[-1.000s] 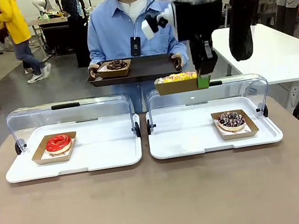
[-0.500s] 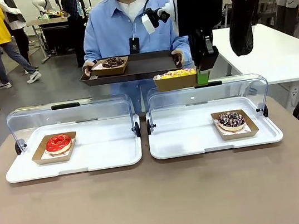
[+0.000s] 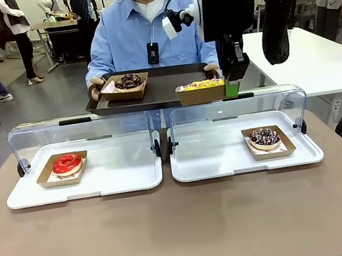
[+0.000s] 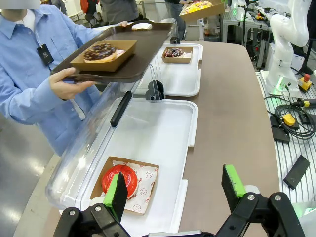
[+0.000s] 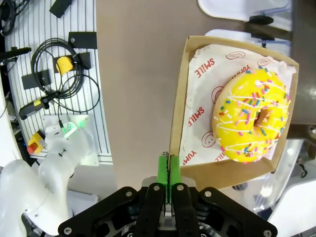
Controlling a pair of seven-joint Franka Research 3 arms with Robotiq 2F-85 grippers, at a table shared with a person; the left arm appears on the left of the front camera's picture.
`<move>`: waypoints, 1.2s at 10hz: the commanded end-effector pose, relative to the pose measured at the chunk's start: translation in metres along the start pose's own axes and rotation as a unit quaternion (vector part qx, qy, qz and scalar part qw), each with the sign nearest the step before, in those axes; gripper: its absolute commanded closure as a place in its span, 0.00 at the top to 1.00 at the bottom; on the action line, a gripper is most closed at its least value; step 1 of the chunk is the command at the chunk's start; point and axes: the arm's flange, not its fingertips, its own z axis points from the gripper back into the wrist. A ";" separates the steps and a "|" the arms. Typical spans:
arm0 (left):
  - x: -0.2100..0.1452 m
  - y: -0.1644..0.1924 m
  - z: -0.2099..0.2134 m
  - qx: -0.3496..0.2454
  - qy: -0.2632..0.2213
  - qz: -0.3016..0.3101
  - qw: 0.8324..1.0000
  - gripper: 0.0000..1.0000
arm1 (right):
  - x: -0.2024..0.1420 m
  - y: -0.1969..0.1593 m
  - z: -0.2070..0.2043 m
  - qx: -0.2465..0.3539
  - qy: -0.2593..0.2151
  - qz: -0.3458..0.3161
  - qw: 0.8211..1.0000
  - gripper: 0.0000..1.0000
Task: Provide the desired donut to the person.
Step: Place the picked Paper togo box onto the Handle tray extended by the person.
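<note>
A yellow sprinkled donut [image 3: 201,85] [image 5: 251,116] lies in a brown cardboard box [image 3: 199,95] [image 5: 197,170]. My right gripper [image 3: 232,86] [image 5: 169,170] is shut on the box's edge and holds it in the air. The box hangs level at the near right edge of a dark tray [image 3: 163,85]. The person [image 3: 147,32] in a light blue shirt holds that tray out with both hands. On it sits a chocolate donut [image 3: 128,81] [image 4: 100,50] in its own box. My left gripper [image 4: 175,185] is open off to the left of the left white tray.
Two white trays [image 3: 120,174] [image 3: 214,157] with raised clear lids [image 3: 80,125] stand side by side on the brown table. The left one holds the red donut [image 3: 67,163], the right one a sprinkled chocolate donut [image 3: 264,136]. A white table [image 3: 315,61] stands at the back right.
The person has brought the dark tray lower and nearer, up to the yellow donut's box. My right gripper has lifted the box slightly, then held still.
</note>
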 end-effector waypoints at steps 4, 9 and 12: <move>0.001 -0.001 0.001 0.005 -0.005 0.006 1.000 1.00 | 0.002 0.003 -0.001 0.001 0.004 -0.006 1.000 0.00; 0.001 -0.001 0.001 0.005 -0.005 0.006 1.000 1.00 | 0.002 0.003 -0.001 0.001 0.004 -0.006 1.000 0.00; 0.001 -0.001 0.001 0.005 -0.005 0.006 1.000 1.00 | 0.002 0.003 -0.001 0.001 0.004 -0.006 1.000 0.00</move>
